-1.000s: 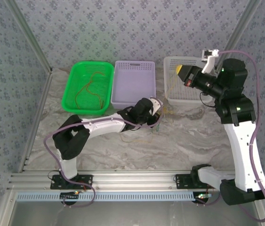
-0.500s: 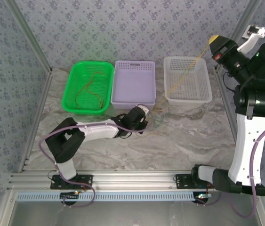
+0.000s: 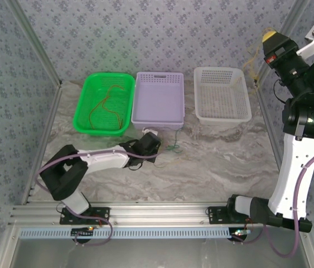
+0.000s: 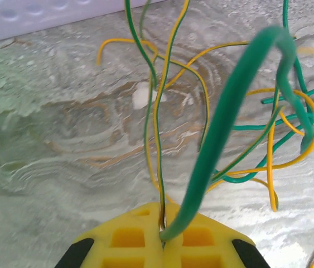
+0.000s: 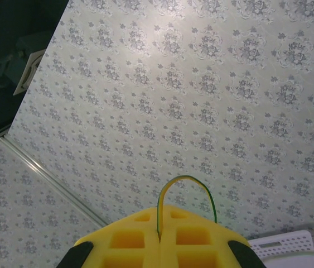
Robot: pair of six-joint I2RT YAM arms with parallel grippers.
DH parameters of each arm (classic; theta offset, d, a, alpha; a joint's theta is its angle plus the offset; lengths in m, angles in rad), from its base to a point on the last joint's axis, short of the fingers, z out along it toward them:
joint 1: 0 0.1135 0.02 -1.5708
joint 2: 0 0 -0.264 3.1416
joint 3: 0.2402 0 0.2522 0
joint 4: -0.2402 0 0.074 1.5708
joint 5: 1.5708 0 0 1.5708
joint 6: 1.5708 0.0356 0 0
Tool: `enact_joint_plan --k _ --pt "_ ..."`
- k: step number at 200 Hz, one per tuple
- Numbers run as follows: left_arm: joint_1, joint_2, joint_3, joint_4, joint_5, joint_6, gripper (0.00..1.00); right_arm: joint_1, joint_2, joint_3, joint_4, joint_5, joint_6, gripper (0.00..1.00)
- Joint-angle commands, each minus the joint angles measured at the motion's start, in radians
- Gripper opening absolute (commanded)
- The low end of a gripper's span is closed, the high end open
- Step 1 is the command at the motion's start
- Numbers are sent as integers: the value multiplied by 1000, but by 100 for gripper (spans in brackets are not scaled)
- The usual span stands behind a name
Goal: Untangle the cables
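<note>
My left gripper (image 4: 162, 233) is pinching green and yellow thin wires (image 4: 268, 139) from the tangle lying on the marble-patterned table (image 4: 51, 167), just near of the lilac plastic basket (image 3: 158, 100). My right gripper (image 5: 161, 226) is clamping one yellow-green wire (image 5: 184, 177) high at far right. Red-orange wires (image 3: 104, 106) are lying in the green plastic basket (image 3: 85, 103), so I judge that much untangling is remaining. I am finding no readable writing.

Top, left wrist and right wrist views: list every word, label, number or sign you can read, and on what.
No text can be read anywhere. The green basket, purple basket and white basket are unmarked, the cables bear no print, and the wallpaper carries only a flower pattern.
</note>
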Motion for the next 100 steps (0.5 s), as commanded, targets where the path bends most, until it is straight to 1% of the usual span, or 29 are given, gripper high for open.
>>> enact_joint_plan --k 1,4,16,21,27,64,68,71,86,100 --pt "8 -87 -25 -43 -7 -54 12 -1 -2 30 13 -43 -9 0" --pt "7 -96 -24 -46 -2 -54 17 -3 -3 30 7 -45 -17 0" --pt "7 -137 -20 -64 13 -64 43 -3 -6 29 -18 -57 -44 0" --pt "7 -156 -15 -76 15 -70 50 -2 -7 27 -29 -62 -54 0" --pt "6 -176 -7 -94 18 -75 55 -2 -10 20 -37 -71 -63 0" --pt "5 -346 51 -178 38 -85 71 0 -41 -79 -25 -129 -93 0" --pt "4 -362 62 -189 43 -85 81 2 -43 -87 -22 -134 -92 0" --pt "6 -373 70 -196 48 -86 84 4 -45 -94 -19 -138 -93 0" --pt "5 -421 117 -229 70 -86 86 16 -47 -115 -9 -154 -98 0" --pt "6 -460 154 -242 102 -78 84 38 -47 -123 -4 -164 -106 0"
